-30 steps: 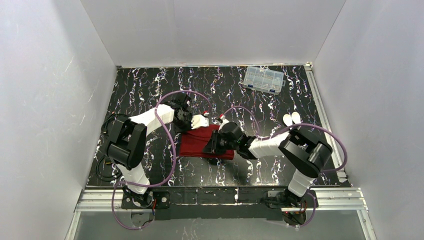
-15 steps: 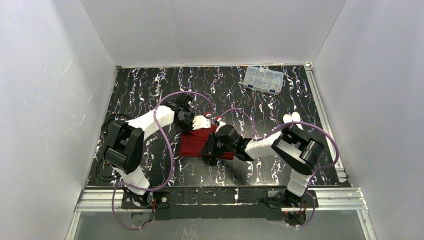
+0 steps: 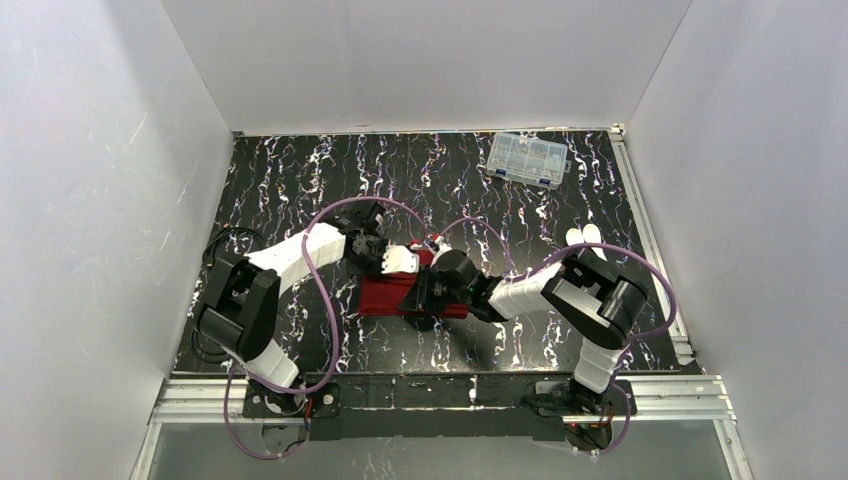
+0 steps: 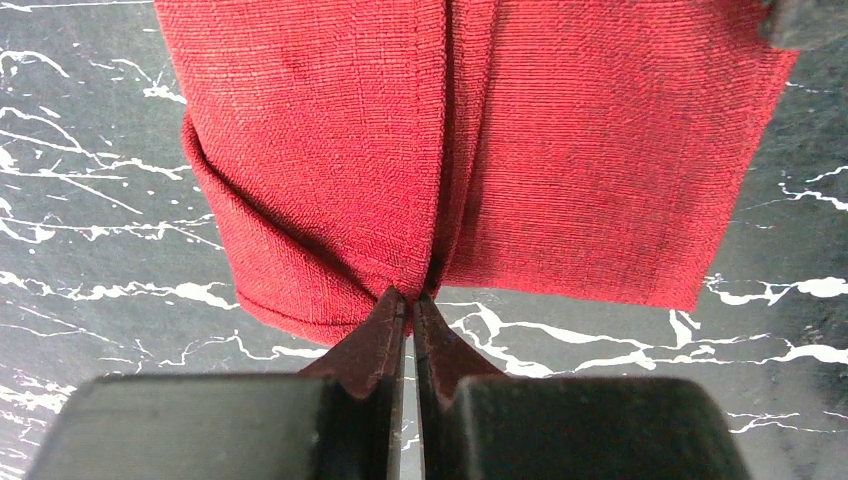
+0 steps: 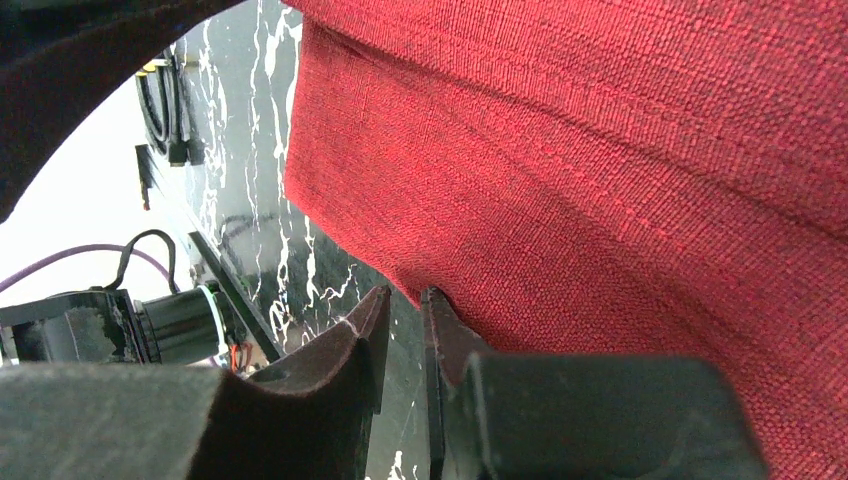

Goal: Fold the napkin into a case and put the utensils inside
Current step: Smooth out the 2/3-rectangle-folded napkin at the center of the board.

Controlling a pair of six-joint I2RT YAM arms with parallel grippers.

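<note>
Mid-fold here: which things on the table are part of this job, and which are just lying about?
Job: napkin, pinched by left claw and right claw; two white utensils.
Lying about: clear compartment box.

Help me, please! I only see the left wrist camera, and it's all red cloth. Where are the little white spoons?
Observer: The two spoons lie side by side near the right edge of the table, well apart from the napkin.
Operator: Is the other gripper helping with the cloth?
Observer: The right gripper sits at the middle of the napkin's near edge with its fingers slightly apart. I can't tell whether it is pinching.
Operator: Is anything else on the table?
Observer: A clear box sits near the far right corner.
</note>
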